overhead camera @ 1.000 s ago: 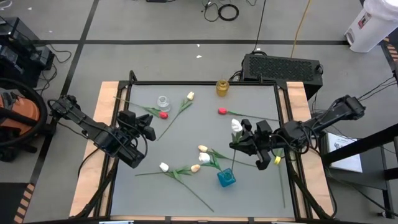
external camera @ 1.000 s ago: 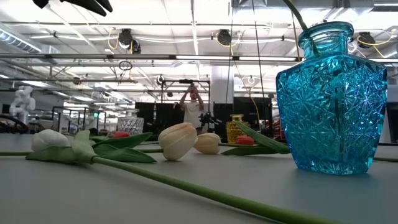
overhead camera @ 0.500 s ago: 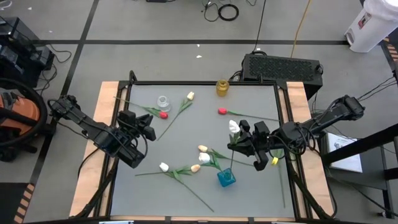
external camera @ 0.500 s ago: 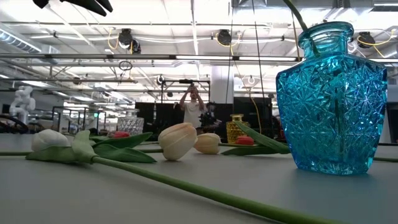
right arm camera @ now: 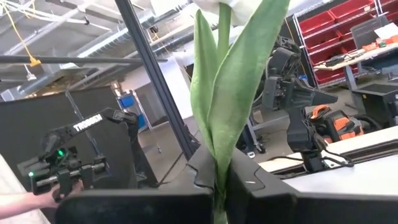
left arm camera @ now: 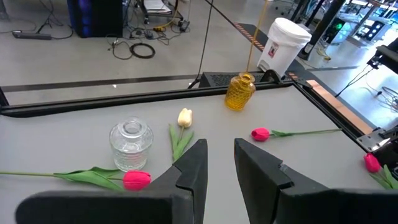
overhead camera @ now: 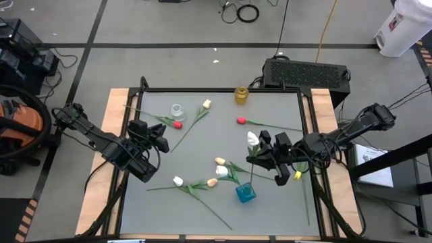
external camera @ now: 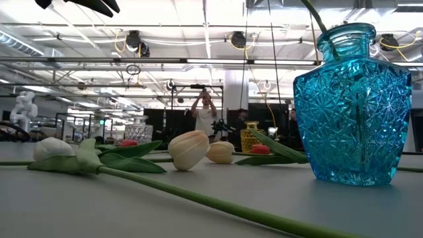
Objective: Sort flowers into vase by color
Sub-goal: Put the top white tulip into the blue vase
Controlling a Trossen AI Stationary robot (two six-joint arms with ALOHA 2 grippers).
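My right gripper (overhead camera: 260, 154) is shut on a white tulip (overhead camera: 253, 138) above the table's right half. The tulip's stem runs down into the neck of the blue glass vase (overhead camera: 245, 194); in the low view the stem (external camera: 313, 16) enters the blue glass vase (external camera: 353, 99) from above. My left gripper (overhead camera: 160, 140) hovers open over the table's left side, nothing between its fingers (left arm camera: 219, 171). Loose tulips lie flat on the table: red ones (overhead camera: 177, 124) (overhead camera: 241, 121), cream ones (overhead camera: 206, 104) (overhead camera: 220, 161) (overhead camera: 212, 182) and a white one (overhead camera: 177, 181). My right gripper pinches the white tulip's stem (right arm camera: 218, 184) between its two fingers, below the leaves (right arm camera: 239, 81) and the head. The fingers come roughly level from the table's right side and lie across the stem. The tulip stands nearly upright, head up, its lower stem inside the blue vase.
A clear glass vase (overhead camera: 177, 110) stands at the far left of the table and a yellow vase (overhead camera: 241, 94) at the far edge's middle. A black case (overhead camera: 305, 71) sits behind the table. A person (external camera: 204, 109) stands far off in the room.
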